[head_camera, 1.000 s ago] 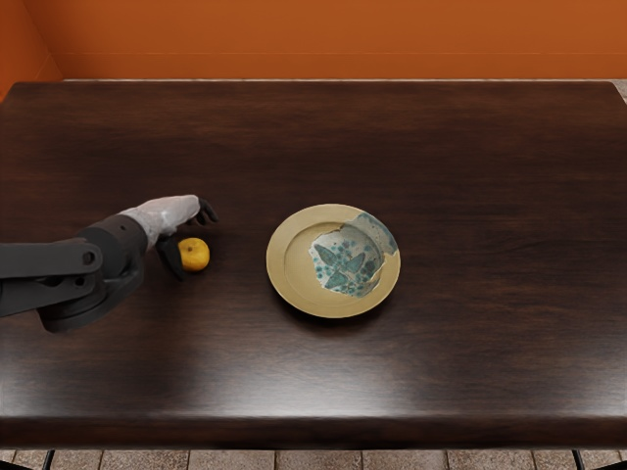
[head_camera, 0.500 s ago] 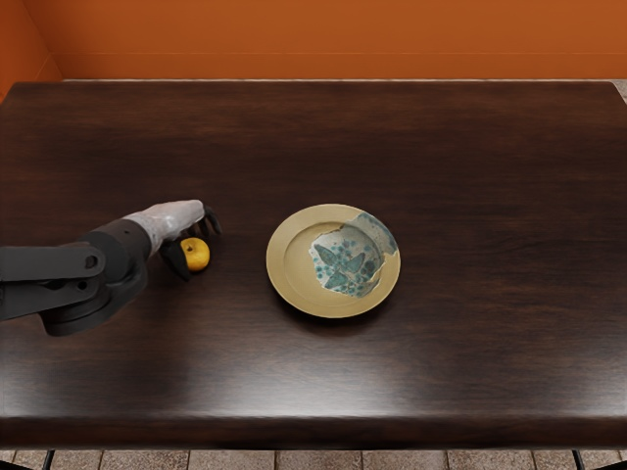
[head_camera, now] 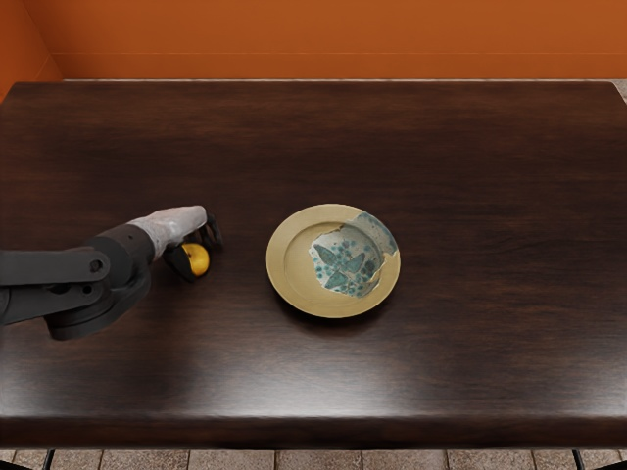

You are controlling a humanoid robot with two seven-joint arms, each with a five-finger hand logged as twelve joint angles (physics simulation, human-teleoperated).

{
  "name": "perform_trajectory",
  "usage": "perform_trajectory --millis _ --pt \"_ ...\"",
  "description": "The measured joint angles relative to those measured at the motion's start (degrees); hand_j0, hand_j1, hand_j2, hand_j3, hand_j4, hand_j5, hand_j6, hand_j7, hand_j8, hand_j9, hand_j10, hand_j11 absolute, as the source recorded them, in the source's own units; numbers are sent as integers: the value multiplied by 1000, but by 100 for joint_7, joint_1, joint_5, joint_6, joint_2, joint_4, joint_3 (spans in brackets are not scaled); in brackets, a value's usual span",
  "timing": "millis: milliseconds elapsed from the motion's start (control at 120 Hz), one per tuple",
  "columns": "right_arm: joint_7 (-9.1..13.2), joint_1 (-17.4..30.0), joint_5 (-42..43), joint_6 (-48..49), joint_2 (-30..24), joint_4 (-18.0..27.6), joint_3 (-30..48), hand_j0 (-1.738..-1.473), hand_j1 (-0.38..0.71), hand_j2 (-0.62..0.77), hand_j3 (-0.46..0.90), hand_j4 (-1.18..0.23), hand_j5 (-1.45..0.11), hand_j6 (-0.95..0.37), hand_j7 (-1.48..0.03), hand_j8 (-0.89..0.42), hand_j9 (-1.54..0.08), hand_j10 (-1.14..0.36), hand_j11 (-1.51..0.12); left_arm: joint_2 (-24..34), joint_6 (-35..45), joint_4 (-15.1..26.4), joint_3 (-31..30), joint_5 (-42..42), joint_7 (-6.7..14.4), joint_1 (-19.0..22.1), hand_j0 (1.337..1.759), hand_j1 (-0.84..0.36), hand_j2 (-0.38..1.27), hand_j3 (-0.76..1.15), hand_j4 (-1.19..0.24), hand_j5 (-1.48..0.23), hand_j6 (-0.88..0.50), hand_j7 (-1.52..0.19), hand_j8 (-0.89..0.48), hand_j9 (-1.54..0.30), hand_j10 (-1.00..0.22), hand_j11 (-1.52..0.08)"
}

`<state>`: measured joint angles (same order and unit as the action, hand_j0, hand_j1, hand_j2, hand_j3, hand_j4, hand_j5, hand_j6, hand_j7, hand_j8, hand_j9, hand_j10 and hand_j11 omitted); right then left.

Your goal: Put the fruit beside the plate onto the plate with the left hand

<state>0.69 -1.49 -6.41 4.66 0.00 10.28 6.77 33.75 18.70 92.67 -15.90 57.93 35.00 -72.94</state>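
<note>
The left hand (head_camera: pixel 178 225) has closed in further, fingers (head_camera: pixel 210 233) clamped around the fruit (head_camera: pixel 197 258) on the desk (head_camera: pixel 441 147), beside the plate (head_camera: pixel 281 259)

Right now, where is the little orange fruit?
In the head view the orange fruit sits on the left part of the table, tucked against the left hand, left of the plate and apart from it.
</note>
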Motion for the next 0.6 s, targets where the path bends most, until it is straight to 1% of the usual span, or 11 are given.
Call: perform_trajectory --millis 92,392,600 --pt "1 0 0 0 0 0 0 -1658 -310 -7 0 -33 -43 -33 -43 -33 -43 -33 -43 0 -3 -8 -1 -23 -1 -10 1658 -245 149 0 -522 -656 -523 -656 -516 -669 -515 -668" --pt "0 0 -1 0 0 -3 0 -1658 -310 -7 0 -33 -43 -33 -43 -33 -43 -33 -43 17 -24 -15 3 -101 0 -10 1656 -286 264 0 -605 -736 -513 -757 -487 -771 -586 -770" --pt "-5 0 -1 0 0 -2 0 -1658 -310 -7 0 -33 -43 -33 -43 -33 -43 -33 -43 9 -36 -19 5 -150 4 -9 1653 -291 269 0 -663 -767 -492 -808 -468 -835 -608 -836"
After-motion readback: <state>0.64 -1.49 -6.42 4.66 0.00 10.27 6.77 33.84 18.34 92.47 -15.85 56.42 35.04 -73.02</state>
